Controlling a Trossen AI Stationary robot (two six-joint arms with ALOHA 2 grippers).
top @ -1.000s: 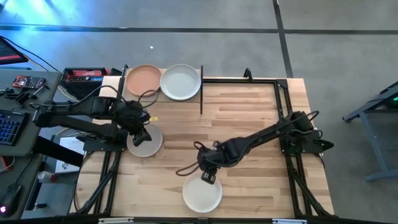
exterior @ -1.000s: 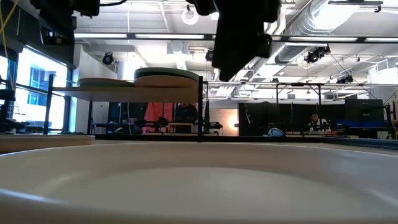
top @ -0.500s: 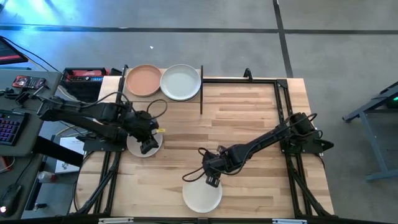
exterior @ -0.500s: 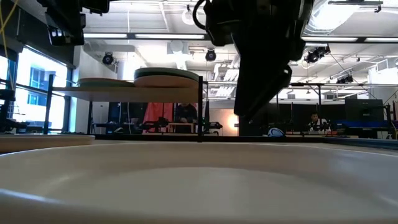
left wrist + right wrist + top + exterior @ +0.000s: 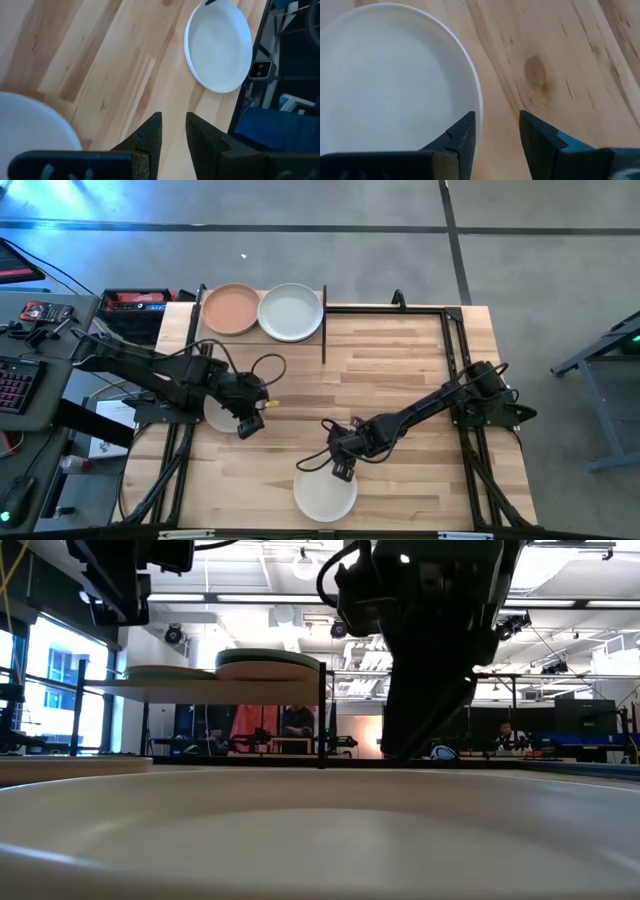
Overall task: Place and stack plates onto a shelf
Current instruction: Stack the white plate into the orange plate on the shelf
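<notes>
Bare wood is lying open across the middle and right of the counter (image 5: 400, 370). At the back left, the shelf (image 5: 262, 330) is carrying a terracotta plate (image 5: 231, 309) and a pale grey-green plate (image 5: 290, 312) side by side, filling its top. A cream plate (image 5: 325, 493) is sitting at the front edge, with the right gripper (image 5: 342, 471) hovering at its rim, jaws apart. The left gripper (image 5: 249, 426) is overhanging a grey-beige plate (image 5: 218, 416) near the left edge.

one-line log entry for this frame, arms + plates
left gripper: open, beside grey plate | right gripper: open, at cream plate rim | shelf: terracotta plate, pale plate
</notes>
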